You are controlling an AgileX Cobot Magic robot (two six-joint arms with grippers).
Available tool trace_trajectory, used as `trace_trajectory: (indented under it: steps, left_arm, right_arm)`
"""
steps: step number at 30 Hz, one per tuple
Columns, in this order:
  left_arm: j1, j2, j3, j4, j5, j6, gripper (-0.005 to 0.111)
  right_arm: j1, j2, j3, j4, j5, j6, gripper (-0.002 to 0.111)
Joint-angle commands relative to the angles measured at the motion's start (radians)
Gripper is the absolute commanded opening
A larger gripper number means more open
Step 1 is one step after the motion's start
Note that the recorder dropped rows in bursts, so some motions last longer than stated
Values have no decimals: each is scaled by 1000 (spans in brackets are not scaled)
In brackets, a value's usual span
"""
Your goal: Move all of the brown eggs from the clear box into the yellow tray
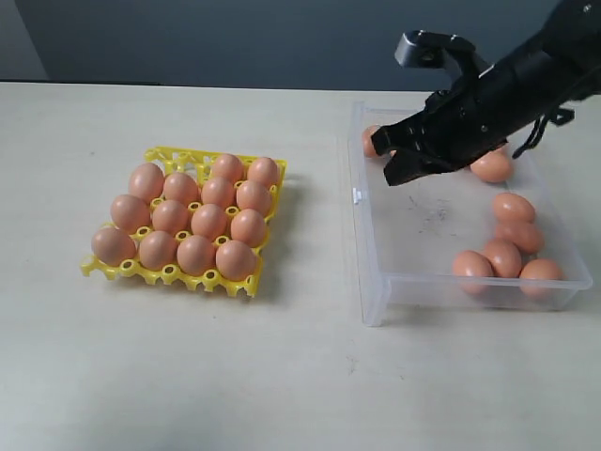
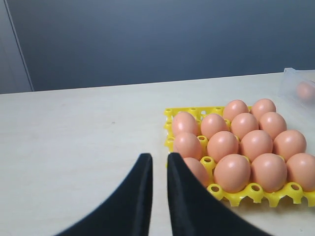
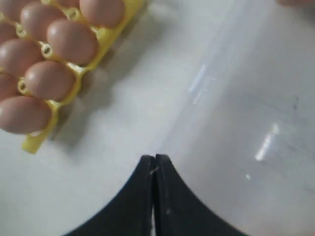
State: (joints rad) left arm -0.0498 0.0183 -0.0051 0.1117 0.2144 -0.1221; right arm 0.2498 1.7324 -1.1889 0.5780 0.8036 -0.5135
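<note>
right claw (image 3: 154, 161) pressed together, empty, over the left wall of the box (image 1: 371, 282). left claw (image 2: 160, 160) a slit apart. eggs (image 1: 514, 207) in the box lie sideways; those in the tray (image 1: 169, 274), left of the box, seem upright.

I am looking at a pale cream tabletop (image 1: 188, 376), matte, with a few faint specks and scuffs on it. Behind its far edge I see a dark blue-grey wall (image 1: 235, 38). At the wall's left end stands a lighter grey panel (image 1: 19, 42), meeting the darker part along a slanted seam.
</note>
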Motion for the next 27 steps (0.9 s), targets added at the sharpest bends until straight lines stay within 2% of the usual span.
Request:
trace_trajectory:
  steps: [1, 3, 6, 10, 15, 18, 22, 23, 25, 27]
  left_arm:
    - [-2, 6, 5, 2, -6, -1, 12]
    - [-2, 6, 5, 2, -6, -1, 12]
    - [-2, 6, 5, 2, -6, -1, 12]
    - [-2, 6, 5, 2, -6, -1, 12]
    - [-2, 6, 5, 2, -6, -1, 12]
    - [-2, 6, 5, 2, -6, -1, 12]
    - [-2, 6, 5, 2, -6, -1, 12]
    - [-2, 6, 5, 2, -6, -1, 12]
    - [-2, 6, 5, 2, -6, -1, 12]
    - [-2, 6, 5, 2, -6, -1, 12]
  right_arm:
    - [10, -22, -138, -281, 88, 204, -1]
    - [10, -38, -132, -359, -43, 245, -1]
    - [10, -43, -88, -507, -209, 451, -1]
    - [10, 14, -80, -578, -125, 463, -1]
    - [10, 114, -80, -662, -140, 463, 0]
    - [8, 163, -80, -704, -145, 465, 15]
    - [6, 207, -80, -772, -164, 520, 55]
    - [6, 216, -80, -812, -173, 560, 59]
    - [6, 220, -81, -920, -175, 642, 57]
    - [6, 220, -81, -1089, -170, 737, 48]
